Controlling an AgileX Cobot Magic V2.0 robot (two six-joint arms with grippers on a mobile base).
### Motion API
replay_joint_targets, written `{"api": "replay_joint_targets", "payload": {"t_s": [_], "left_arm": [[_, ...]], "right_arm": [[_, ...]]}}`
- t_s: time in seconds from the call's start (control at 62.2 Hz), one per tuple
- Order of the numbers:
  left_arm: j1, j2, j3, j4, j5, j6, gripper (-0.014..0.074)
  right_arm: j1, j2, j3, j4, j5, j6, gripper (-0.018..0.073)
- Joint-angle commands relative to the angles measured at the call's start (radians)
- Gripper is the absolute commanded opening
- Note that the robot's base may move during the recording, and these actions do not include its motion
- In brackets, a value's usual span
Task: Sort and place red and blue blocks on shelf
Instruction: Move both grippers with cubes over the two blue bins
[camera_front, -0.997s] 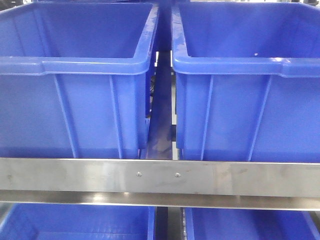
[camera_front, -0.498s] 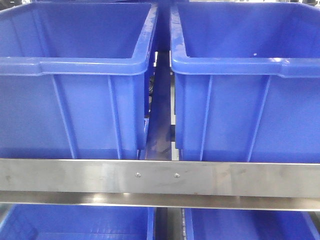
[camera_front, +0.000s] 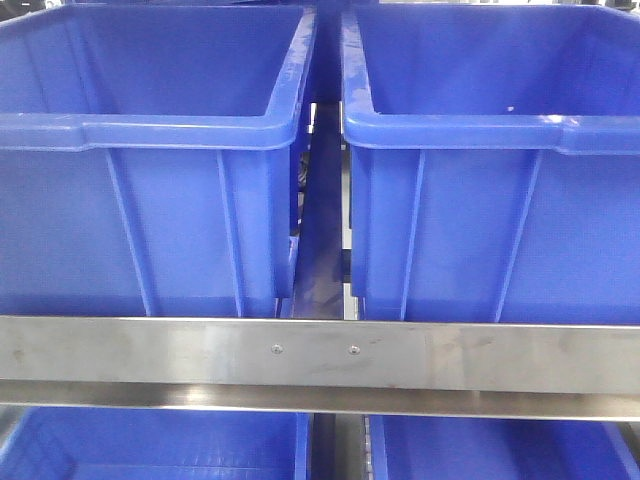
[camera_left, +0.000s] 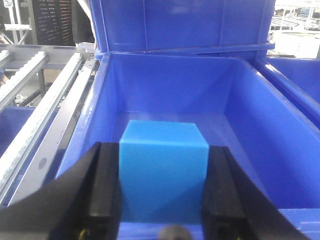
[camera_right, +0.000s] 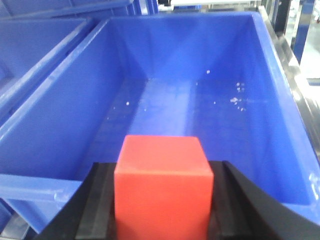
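In the left wrist view my left gripper (camera_left: 162, 180) is shut on the blue block (camera_left: 163, 170), held over the near rim of a large blue bin (camera_left: 260, 125). The right wrist view has my right gripper (camera_right: 163, 192) shut on the red block (camera_right: 162, 187), hanging over another big blue bin (camera_right: 55, 125). The shelf's stainless front rail (camera_front: 150, 355) with its two screws crosses the front view. Neither gripper nor either block shows in the front view.
Two large blue bins (camera_front: 150, 170) (camera_front: 490, 170) stand side by side on the shelf tier, a narrow gap between them. More blue bins (camera_front: 150, 445) sit on the tier below. Grey roller rails (camera_left: 35, 105) run left of the left bin.
The front view has shifted very slightly; the bins and rail look the same otherwise.
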Motion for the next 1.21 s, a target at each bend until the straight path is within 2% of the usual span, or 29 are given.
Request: {"api": "replay_joint_targets", "payload": {"t_s": [0.0,0.193,0.338,0.466,0.595,0.884,0.965,1.045,1.19], "left_arm": [[0.001,0.005,-0.029,-0.010,-0.089,0.000,0.0124],[0.001,0.005,-0.029,-0.010,-0.079,0.000,0.0124],[0.001,0.005,-0.029,-0.010,-0.005,0.000,0.0124],[0.001,0.005,-0.036,-0.010,0.004,0.000,0.0124],[-0.007,0.058,-0.077,-0.010,0.018,0.000,0.0124],[-0.119,0.426,-0.293,-0.004,0.005,0.000,0.0124],[-0.154,0.551,-0.361,0.023,-0.043,0.000,0.0124],[-0.168,0.665,-0.422,0.045,-0.105,0.000,0.0124],[-0.170,0.832,-0.519,0.045,-0.109,0.000,0.0124]], "right_arm": [[-0.007,0.006,-0.031,-0.007,-0.104,-0.003,0.0068],[-0.007,0.006,-0.031,-0.001,-0.069,-0.003,0.0068],[-0.007,0.006,-0.031,-0.001,-0.029,-0.004,0.0068],[-0.007,0.007,-0.034,-0.001,-0.026,-0.004,0.0068],[-0.007,0.046,-0.077,-0.001,0.008,-0.015,0.0068],[-0.005,0.366,-0.313,-0.001,-0.014,-0.072,0.0068],[-0.005,0.458,-0.379,-0.001,-0.041,-0.072,0.0068],[-0.005,0.570,-0.433,-0.001,-0.075,-0.072,0.0068],[0.002,0.711,-0.487,-0.001,-0.075,-0.072,0.0068]]}}
